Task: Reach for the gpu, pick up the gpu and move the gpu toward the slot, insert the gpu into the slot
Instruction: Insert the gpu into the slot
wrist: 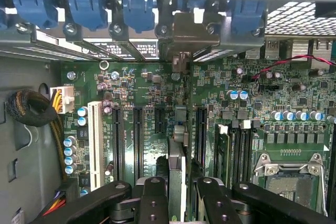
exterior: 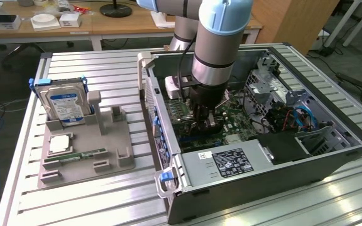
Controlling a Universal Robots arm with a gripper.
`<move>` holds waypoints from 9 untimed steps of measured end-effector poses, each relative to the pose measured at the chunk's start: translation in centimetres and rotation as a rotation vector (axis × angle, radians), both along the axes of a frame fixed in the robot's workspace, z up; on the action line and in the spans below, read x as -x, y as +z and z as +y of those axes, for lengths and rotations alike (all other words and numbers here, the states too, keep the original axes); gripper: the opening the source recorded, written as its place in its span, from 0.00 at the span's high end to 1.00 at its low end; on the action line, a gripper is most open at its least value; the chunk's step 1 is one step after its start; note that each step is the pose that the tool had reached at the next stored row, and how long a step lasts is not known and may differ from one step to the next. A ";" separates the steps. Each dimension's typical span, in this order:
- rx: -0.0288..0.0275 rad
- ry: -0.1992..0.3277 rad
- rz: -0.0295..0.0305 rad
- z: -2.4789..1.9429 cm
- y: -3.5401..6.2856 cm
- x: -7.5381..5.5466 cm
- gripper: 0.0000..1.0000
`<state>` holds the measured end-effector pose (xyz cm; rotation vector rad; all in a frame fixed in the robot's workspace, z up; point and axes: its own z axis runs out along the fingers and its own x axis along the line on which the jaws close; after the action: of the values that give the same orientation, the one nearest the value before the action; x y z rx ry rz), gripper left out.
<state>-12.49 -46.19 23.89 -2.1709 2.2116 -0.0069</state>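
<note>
No text, brand, number or sign can be read with certainty in either view. In the exterior view the boxy silver hard drive (exterior: 66, 104) standing in the grey holder carries a blue-and-white label, but its print is too small to make out. The silver power supply box (exterior: 224, 165) at the near end of the open black computer case bears a black label with white print and a small white sticker beside it; neither is legible. In the wrist view small black-and-white stickers (wrist: 132, 49) sit under the blue plastic clips, and the green motherboard (wrist: 152, 93) shows fine white markings, all unreadable.
</note>
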 end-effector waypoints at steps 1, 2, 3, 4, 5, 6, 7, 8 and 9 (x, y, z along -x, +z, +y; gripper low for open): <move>0.0000 0.000 0.0000 0.00 0.00 0.0 0.74; 0.0000 0.000 0.0000 0.00 0.00 0.0 0.74; 0.0000 0.000 0.0000 0.00 0.00 0.0 0.74; 0.0000 0.000 -0.0001 0.00 0.00 0.0 0.74; 0.0001 0.000 -0.0001 0.00 0.00 0.0 0.74; -0.0001 0.000 -0.0001 0.00 0.03 0.0 0.74; -0.0010 0.000 -0.0005 0.01 0.11 0.0 0.74; -0.0015 0.000 -0.0007 0.01 0.19 0.0 0.74; -0.0013 0.000 -0.0006 0.02 0.24 0.0 0.74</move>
<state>-12.46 -46.18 24.13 -2.1696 2.2109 -0.0061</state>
